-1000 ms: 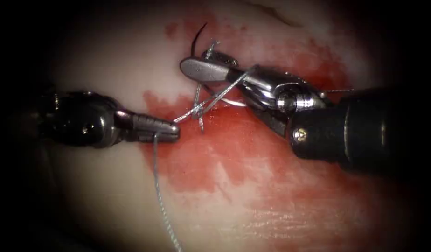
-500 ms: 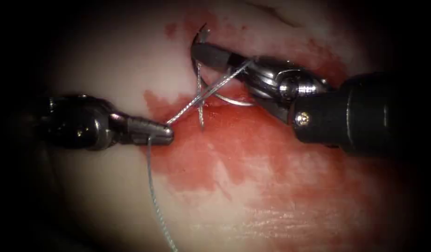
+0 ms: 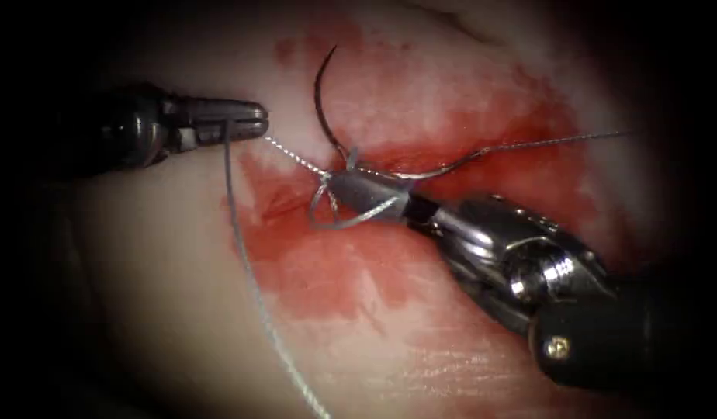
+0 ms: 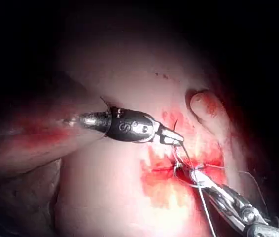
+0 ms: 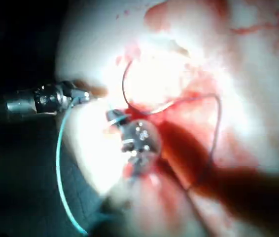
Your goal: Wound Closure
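The tissue (image 3: pixel 180 256) carries a wide red fluid (image 3: pixel 351 264) patch around the cut. In the endoscope view the right end effector (image 3: pixel 351 188) comes in from the lower right, its jaws closed at the cut with thread (image 3: pixel 250 271) looped around them; whether they pinch thread or the needle end there cannot be told. The left end effector (image 3: pixel 254 124) sits on the left of the cut, jaws closed on the thread: one strand runs tight to the knot at the cut, another hangs down and away. The needle (image 3: pixel 320 93) lies free, curving up from the cut, tip uppermost, over the tissue.

The left wrist view adds a raised fold of tissue (image 4: pixel 206 106) beyond the cut. The right wrist view shows the far strand (image 5: pixel 213 128) bending into a wide loop on the right side.

Since a second ago the left end effector has gone up and left, the right one has dropped below the needle, and the thread between them has drawn taut.
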Controlling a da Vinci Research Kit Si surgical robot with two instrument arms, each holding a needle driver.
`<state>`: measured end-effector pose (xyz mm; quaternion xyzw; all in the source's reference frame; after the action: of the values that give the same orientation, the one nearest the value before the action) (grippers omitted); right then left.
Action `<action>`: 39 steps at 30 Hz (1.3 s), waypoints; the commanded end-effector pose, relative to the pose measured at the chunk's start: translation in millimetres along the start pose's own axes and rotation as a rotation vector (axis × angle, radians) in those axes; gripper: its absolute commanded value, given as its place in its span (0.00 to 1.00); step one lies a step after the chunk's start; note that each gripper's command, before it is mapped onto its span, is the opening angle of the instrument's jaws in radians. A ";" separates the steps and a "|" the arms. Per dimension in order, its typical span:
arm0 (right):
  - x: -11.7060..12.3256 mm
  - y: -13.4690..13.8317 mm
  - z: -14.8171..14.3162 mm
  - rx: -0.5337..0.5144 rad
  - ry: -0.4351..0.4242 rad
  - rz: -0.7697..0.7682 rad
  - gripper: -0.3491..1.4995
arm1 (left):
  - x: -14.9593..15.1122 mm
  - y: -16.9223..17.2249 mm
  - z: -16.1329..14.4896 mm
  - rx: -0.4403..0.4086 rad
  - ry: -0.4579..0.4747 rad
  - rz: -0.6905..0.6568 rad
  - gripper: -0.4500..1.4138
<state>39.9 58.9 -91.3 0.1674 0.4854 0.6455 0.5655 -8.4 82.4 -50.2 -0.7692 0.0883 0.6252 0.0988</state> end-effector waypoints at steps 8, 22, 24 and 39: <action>-3.5 0.3 0.1 0.029 -0.047 -0.063 0.00 | 1.0 -5.1 1.3 0.008 -0.015 -0.031 0.05; -6.2 1.0 -1.1 0.066 -0.112 -0.260 0.00 | 2.8 -14.6 1.7 0.025 -0.038 0.000 0.05; -6.4 1.3 -1.5 0.068 -0.116 -0.263 0.00 | 2.8 -15.7 1.7 0.028 -0.041 0.008 0.05; -7.5 2.6 -2.4 0.086 -0.152 -0.392 0.00 | 1.9 -21.9 1.1 0.063 -0.084 0.057 0.05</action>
<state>38.1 51.6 -88.2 0.1401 0.4900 0.4873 0.7091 -2.8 103.2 -51.6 -0.7344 0.1250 0.6580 0.1097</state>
